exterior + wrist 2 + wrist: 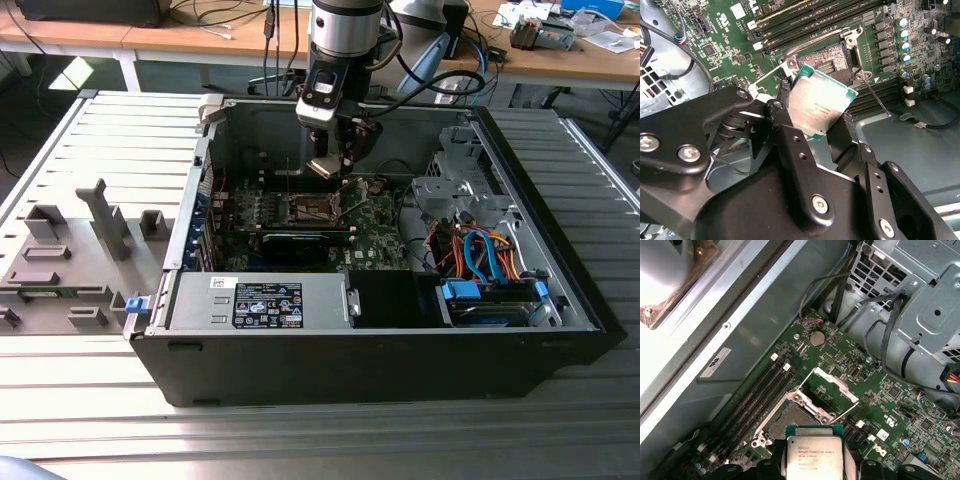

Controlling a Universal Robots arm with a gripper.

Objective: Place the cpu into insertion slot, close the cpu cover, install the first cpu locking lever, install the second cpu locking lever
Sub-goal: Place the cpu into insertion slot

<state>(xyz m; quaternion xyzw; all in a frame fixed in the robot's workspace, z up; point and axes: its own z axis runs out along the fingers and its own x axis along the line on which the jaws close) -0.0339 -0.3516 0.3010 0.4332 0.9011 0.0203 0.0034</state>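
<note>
Exterior view: the hand (335, 165) is hanging inside the open computer case (350, 370) on the desk (300, 440), with the black card (290, 240) at 6 o'clock and the drive cage (455, 195) at 3 o'clock. In both wrist views, the hand's narrowly parted fingers (782, 112) are gripping the cpu (820, 102) (812, 457) by opposite edges, near the uncovered insertion slot (832, 62) (790, 420). The cpu cover (832, 390) is standing raised beside it.

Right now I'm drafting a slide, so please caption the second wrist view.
The hand grips the cpu by its edges, poised over the uncovered insertion slot on the green motherboard.
</note>
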